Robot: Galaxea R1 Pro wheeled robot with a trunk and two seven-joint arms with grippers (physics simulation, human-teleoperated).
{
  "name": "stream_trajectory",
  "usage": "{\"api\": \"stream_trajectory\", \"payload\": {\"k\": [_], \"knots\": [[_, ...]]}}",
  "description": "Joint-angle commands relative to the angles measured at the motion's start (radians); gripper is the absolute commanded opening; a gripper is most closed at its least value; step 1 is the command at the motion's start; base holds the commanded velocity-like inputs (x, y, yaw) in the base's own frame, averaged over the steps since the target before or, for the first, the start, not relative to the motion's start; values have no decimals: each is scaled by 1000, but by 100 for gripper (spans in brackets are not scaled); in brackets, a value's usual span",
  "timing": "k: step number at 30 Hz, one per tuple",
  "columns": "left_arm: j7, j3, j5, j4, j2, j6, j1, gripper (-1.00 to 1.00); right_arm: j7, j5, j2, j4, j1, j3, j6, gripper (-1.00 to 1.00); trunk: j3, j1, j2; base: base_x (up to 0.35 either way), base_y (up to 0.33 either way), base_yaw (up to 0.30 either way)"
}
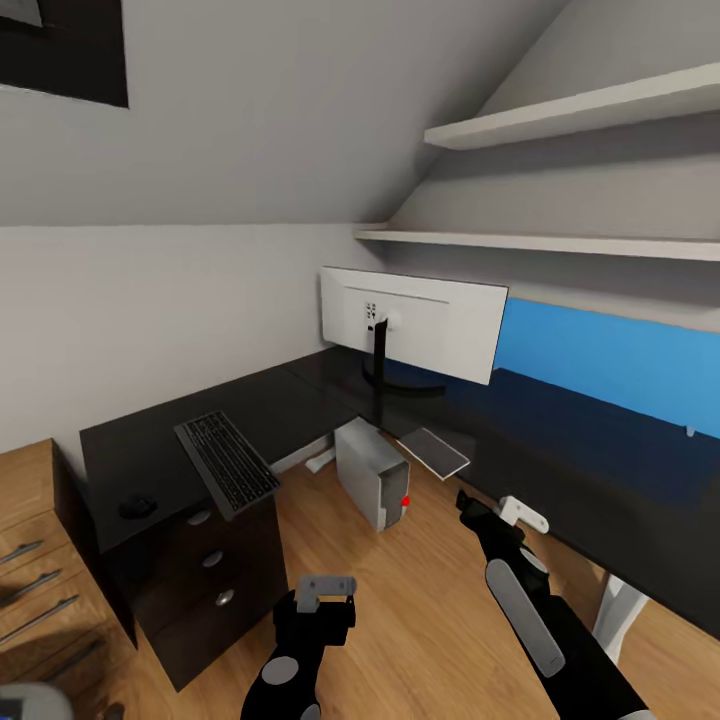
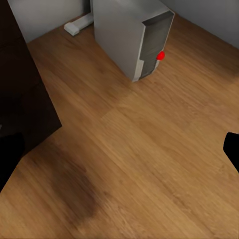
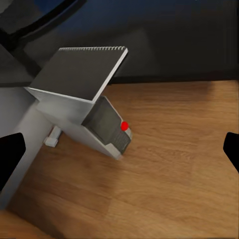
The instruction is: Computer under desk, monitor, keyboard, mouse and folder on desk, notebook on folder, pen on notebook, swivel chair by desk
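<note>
Standing done: monitor [image 1: 415, 322], keyboard [image 1: 227, 463] and mouse [image 1: 137, 506] sat on the tabletop [image 1: 150, 445], computer [image 1: 372, 473] beneath; notebook [image 1: 435, 451] overhung its inner edge, unstacked. Both end effectors, left [image 1: 322, 591] and right [image 1: 497, 514], gaped empty.

Open wooden floor [image 1: 420, 600] fills the lower middle of the head view, a clear lane between the drawer block [image 1: 215, 585] at lower left and the counter [image 1: 600, 500] edge running down the right. At the centre the computer [image 1: 372, 487] stands on the floor under the counter, narrowing that lane. Above it the notebook [image 1: 434, 451] overhangs the counter's edge, beside the monitor [image 1: 415, 322].
</note>
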Motion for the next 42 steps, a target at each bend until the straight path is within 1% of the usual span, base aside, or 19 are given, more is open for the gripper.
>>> {"api": "stream_trajectory", "payload": {"k": [1, 8, 12, 13, 14, 16, 18, 20, 22, 23, 25, 29, 34, 37, 41, 42], "knots": [[10, -2, 10, -1, 0, 2, -1, 100, -7, -8, -1, 4, -1, 3, -13, 100, -4, 4, -8, 0, 0, 0], [10, -2, 10, 1, 0, 2, -1, 100, -1, -12, 3, 22, -1, 11, -76, 100, -26, 31, -57, 0, 0, 0], [10, -3, 10, 2, 0, 2, -1, 100, 1, -10, 31, 83, -2, 10, -139, 100, -39, 46, -85, 0, 0, 0], [10, -3, 11, 3, 0, 2, -1, 100, 1, -10, 45, 107, -2, 9, -170, 100, -42, 50, -92, 0, 0, 0], [10, -3, 11, 3, -1, 2, -1, 100, 2, -11, 67, 134, -2, 8, -241, 100, -45, 54, -99, 0, 0, 0], [10, -3, 10, 3, 0, 2, -1, 100, 2, -11, 80, 147, -2, 9, -290, 100, -51, 61, -113, 0, 0, 0], [10, -3, 10, 3, 0, 2, -1, 100, 2, -10, 88, 157, -2, 10, -315, 100, -58, 69, -127, 0, 0, 0], [10, -3, 10, 3, -1, 2, -1, 100, 2, -7, 108, 194, -3, 11, -349, 100, -64, 77, -141, 0, 0, 0], [10, -3, 10, 3, -1, 2, -1, 100, 2, -3, 115, 212, -3, 11, -355, 100, -70, 84, -155, 0, 0, 0], [10, -2, 10, 3, 0, 2, -1, 100, 2, 8, 139, 254, -5, 11, -362, 100, -73, 88, -162, 0, 0, 0], [10, -2, 10, 3, 0, 2, -1, 100, 2, 13, 150, 269, -6, 11, -366, 100, -80, 96, -176, 0, 0, 0], [10, -2, 10, 3, 0, 2, -1, 100, 1, 13, 157, 281, -7, 8, -376, 100, -92, 111, -204, 0, 0, 0], [10, -2, 10, 3, 0, 2, -1, 100, 0, -10, 161, 286, -7, 3, -384, 100, -108, 130, -239, 0, 0, 0], [10, -2, 10, 3, 0, 2, -1, 100, 1, -17, 167, 286, -7, 5, -420, 100, -117, 142, -260, 0, 0, 0], [11, -2, 10, 3, 0, 2, -1, 100, 8, -18, 190, 288, -7, 11, -560, 100, -130, 157, -288, 0, 0, 0], [11, -1, 10, 3, 0, 2, -1, 100, 16, -18, 203, 291, -7, 16, -637, 100, -133, 161, -295, 0, 0, 0]]}}
